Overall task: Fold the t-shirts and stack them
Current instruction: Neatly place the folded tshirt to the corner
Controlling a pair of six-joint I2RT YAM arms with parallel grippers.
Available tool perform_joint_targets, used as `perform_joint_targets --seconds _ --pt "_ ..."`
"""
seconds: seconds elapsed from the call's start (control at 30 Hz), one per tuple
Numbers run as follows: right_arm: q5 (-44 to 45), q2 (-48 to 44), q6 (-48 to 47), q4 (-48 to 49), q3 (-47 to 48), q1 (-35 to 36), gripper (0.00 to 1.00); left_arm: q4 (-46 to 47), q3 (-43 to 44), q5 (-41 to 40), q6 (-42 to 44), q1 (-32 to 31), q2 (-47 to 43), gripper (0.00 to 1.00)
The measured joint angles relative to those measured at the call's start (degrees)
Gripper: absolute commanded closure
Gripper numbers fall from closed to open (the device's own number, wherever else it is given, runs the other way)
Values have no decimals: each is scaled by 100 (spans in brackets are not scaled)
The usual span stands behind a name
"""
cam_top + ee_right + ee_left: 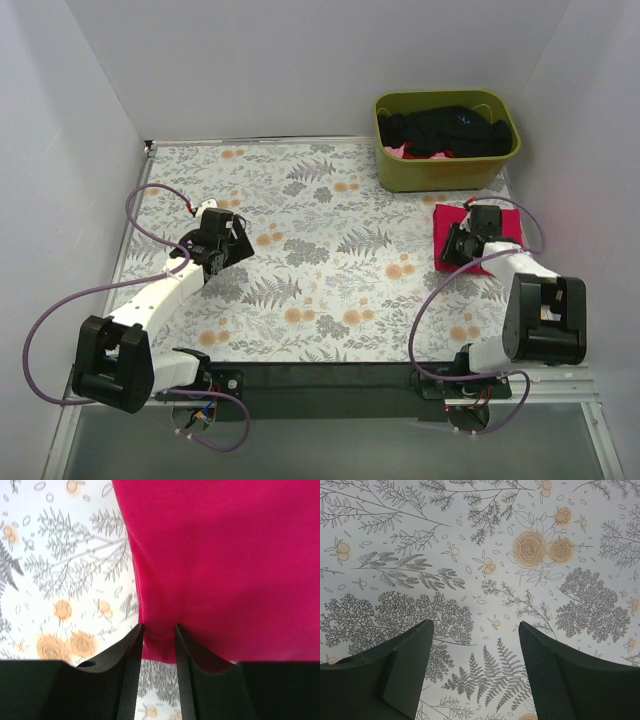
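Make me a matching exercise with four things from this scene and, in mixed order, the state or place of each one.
1 left gripper
2 right gripper
3 red t-shirt
4 black clothes

a in the green bin
b folded, right side of the floral tablecloth
c open above the floral tablecloth
d fingers closed on a red edge

Pairs: 1-c; 2-d; 3-b; 4-a

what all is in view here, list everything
red t-shirt: 1, crimson, folded, right side of the table
black clothes: a pile, count unclear, in the bin
pink cloth: a bit showing, in the bin beside the black pile
bin: 1, olive green, far right corner
tablecloth: 1, white floral, covers the table
left gripper: 1, black, open above bare tablecloth
right gripper: 1, black, pinching the red t-shirt's edge
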Motion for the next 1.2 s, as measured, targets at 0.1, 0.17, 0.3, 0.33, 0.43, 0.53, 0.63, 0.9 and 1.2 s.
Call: perform_joint_targets --seconds 0.1,0.17,0.3,0.33,0.43,0.53,0.63,0.9,1.2 --pt "44 -564 -42 -232 -245 9 67 0 0 39 0 0 0 36" --pt "114 -909 -79 -367 -258 4 64 2 0 46 0 0 0 36" --pt "240 -1360 -133 -407 -256 -59 64 0 0 48 0 0 0 36" --pt "269 -1412 -129 -428 -254 -83 63 2 -2 48 0 0 -2 36" --pt "363 -1513 -57 -514 -251 -210 58 2 -4 46 -2 0 -20 36" --pt "479 -1801 63 -688 -251 -310 42 4 -35 22 -2 0 -131 35" --pt "621 -2494 129 -1023 -103 -337 30 -85 -37 -17 -26 0 -411 31" --pt "1069 -4210 195 -1792 1565 -262 2 -1062 1003 -479 -83 0 -1884 8" --pt "2050 -5899 -393 -1982 2299 841 2 -1847 2334 -1451 15 -7 -3786 2"
